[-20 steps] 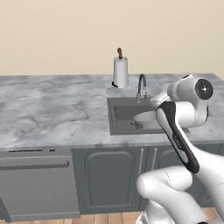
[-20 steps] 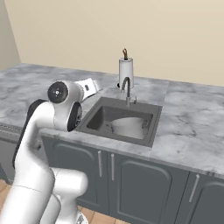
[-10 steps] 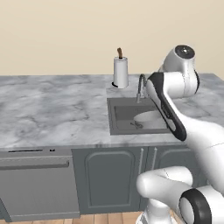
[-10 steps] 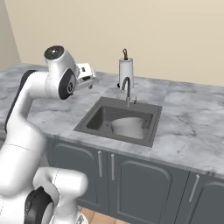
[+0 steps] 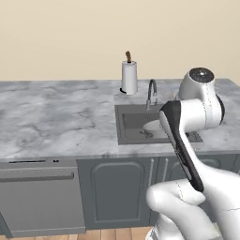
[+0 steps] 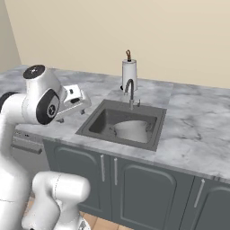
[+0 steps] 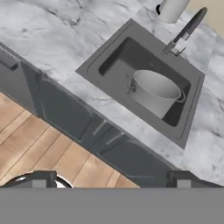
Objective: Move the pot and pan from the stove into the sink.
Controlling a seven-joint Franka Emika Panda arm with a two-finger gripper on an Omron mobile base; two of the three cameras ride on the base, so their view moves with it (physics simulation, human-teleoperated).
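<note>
While the arm folds back over the cabinet fronts, one pot [image 7: 155, 92] stands inside the sink [image 7: 114, 58], a silver-grey cylinder with two small loop handles, one at its 9 o'clock side and one at its 3 o'clock side in the hand view. It takes up the right-hand part of the basin in that view, its wall close to the basin's near and right sides; whether it touches them I cannot tell. In the right base view the pot [image 6: 131, 130] sits at the centre of the sink [image 6: 96, 120], and in the left base view just its pale rim [image 5: 152, 126] peeks out beside the arm.

One gooseneck faucet [image 7: 185, 30] rises at 1 o'clock from the pot in the hand view, its spout reaching over the basin. One paper towel roll [image 6: 129, 74] stands upright on the marble counter [image 6: 195, 130] behind the faucet, at 12 o'clock from the sink in the right base view.

The gripper [image 7: 111, 178] has its two dark fingertips [image 7: 42, 178] spread wide apart, nothing between them, held above the wooden floor [image 7: 39, 154] and the grey cabinet doors [image 7: 94, 135], well apart from the pot. One dishwasher front [image 5: 40, 201] sits at 7 o'clock of the sink in the left base view.
</note>
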